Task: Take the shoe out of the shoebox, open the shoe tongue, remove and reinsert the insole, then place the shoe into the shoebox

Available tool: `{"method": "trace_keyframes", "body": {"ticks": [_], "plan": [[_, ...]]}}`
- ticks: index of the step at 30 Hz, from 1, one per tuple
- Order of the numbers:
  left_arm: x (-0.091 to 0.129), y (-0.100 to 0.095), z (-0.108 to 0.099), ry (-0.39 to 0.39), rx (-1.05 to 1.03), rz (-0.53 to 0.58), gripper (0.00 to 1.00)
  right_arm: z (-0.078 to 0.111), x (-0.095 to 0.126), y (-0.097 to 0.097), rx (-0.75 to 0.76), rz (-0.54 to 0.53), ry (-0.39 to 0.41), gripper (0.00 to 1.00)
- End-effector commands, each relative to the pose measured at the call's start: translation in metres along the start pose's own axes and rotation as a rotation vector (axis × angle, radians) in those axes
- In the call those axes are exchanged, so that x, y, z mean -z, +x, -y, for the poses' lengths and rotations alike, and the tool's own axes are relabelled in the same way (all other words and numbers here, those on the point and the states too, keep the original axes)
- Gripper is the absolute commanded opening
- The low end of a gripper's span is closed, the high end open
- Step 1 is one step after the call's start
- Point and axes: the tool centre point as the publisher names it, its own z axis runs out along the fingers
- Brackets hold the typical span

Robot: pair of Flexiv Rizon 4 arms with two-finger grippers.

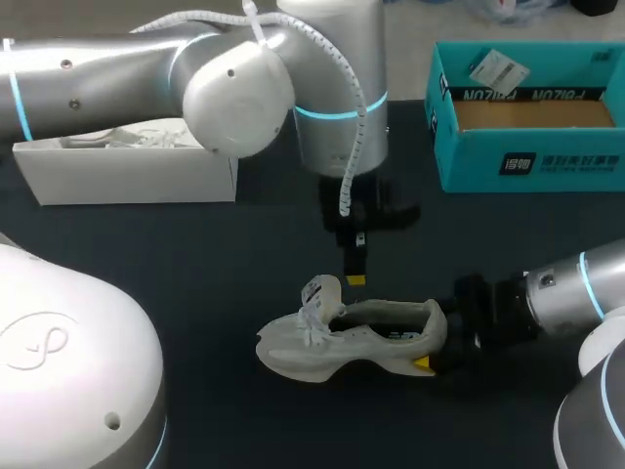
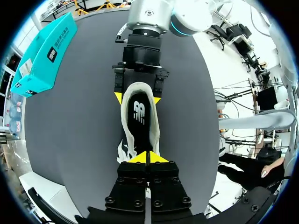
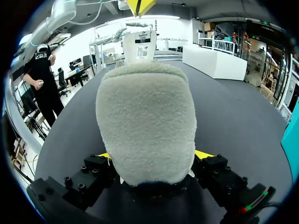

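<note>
Head view: the shoe (image 1: 352, 342) stands upright mid-counter (image 1: 195, 293), well clear of the shoebox (image 1: 527, 161). Who's got it?

Right jaws, clamped on either side of the heel. Left jaws are pinched narrow just over the raised tongue (image 1: 322, 291). They don't grip it.

So the tongue step looks about done?

I'd say so. The insole (image 2: 139, 116) lies inside the shoe, so pulling it comes next. The left jaws need to part, dip into the opening and nip its edge while the right steadies the heel.

And the boxes?

Shoebox, back right: a tag (image 1: 496, 68), no shoe. White box (image 1: 127, 181), back left: crumpled paper (image 1: 127, 137).
</note>
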Motion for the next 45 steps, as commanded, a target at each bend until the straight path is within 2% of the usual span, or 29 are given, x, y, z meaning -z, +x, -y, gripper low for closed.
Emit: {"method": "trace_keyframes", "body": {"ticks": [1, 3, 9, 16, 25, 28, 36, 45], "plan": [[-0.027, -0.004, 0.004, 0.056, 0.039, 0.033, 0.0, -0.001, 0.001, 0.0, 0.0, 0.001, 0.002, 0.0], [-0.036, -0.006, 0.006, 0.08, 0.056, 0.052, 0.0, -0.001, 0.001, 0.0, 0.0, 0.001, 0.002, 0.0], [-0.065, -0.008, 0.016, 0.073, 0.052, 0.032, 0.0, -0.001, 0.001, 0.0, 0.0, 0.001, 0.002, 0.0], [-0.078, -0.002, 0.034, 0.062, 0.006, 0.003, 0.0, -0.001, 0.001, 0.0, 0.0, 0.001, 0.002, 0.0], [-0.101, -0.019, 0.049, 0.03, -0.027, -0.02, 0.0, -0.001, 0.001, 0.0, 0.0, 0.001, 0.002, 0.0], [-0.107, -0.017, 0.045, 0.03, -0.026, -0.028, 0.0, -0.001, 0.001, 0.0, 0.0, 0.001, 0.002, 0.0], [-0.112, 0.001, 0.022, 0.022, -0.002, -0.026, 0.0, -0.001, 0.001, 0.0, 0.0, 0.001, 0.002, 0.0], [-0.13, 0.004, 0.012, 0.021, -0.014, -0.053, 0.0, -0.001, 0.001, 0.0, 0.0, 0.001, 0.002, 0.0]]}}
